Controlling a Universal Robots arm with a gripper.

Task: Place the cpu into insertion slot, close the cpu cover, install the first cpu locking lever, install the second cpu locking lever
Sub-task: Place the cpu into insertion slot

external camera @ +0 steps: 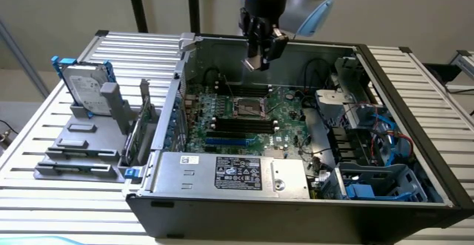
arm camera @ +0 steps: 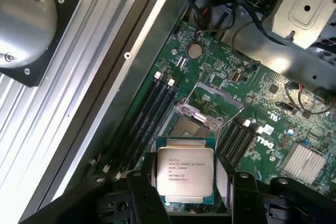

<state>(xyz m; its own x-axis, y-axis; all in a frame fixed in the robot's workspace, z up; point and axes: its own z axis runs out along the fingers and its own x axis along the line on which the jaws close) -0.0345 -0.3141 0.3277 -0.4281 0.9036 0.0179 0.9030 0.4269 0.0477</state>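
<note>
Chip (arm camera: 185, 169): thin, stiff, light, likely fragile | end effector (arm camera: 192, 187) grips its side edges | hangs above socket (arm camera: 184, 128)

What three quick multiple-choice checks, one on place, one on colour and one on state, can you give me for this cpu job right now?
1. Where is the cpu? A in the insertion slot; B in the claw; C under the cpu cover.
2. The motherboard is: A green; B red; C white.
3. The cpu cover is: A shut; B raised open; C missing.
Key: 1 B, the claw grips the cpu above the open case. 2 A, green board surrounds the slot. 3 B, the frame tilts up off the bare slot.
</note>
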